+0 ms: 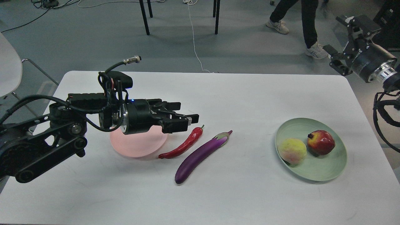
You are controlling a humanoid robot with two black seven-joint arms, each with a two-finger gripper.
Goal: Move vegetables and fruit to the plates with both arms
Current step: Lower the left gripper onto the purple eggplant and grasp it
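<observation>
My left gripper (185,116) is open and empty. It hovers well above the right edge of the pink plate (137,148), with its fingertips just left of the stem end of the red chili pepper (182,145). The purple eggplant (200,156) lies on the table beside the chili, to its right. The green plate (325,175) at the right holds the peach (292,151) and the pomegranate (321,142), side by side. My right gripper (340,37) is open and empty, raised high beyond the table's far right corner.
The white table (237,200) carries everything. My left arm covers the upper part of the pink plate. Beyond the table are black chair legs (144,18), a white cable (195,47) and a person's legs (307,25). A white chair (9,72) stands at the left.
</observation>
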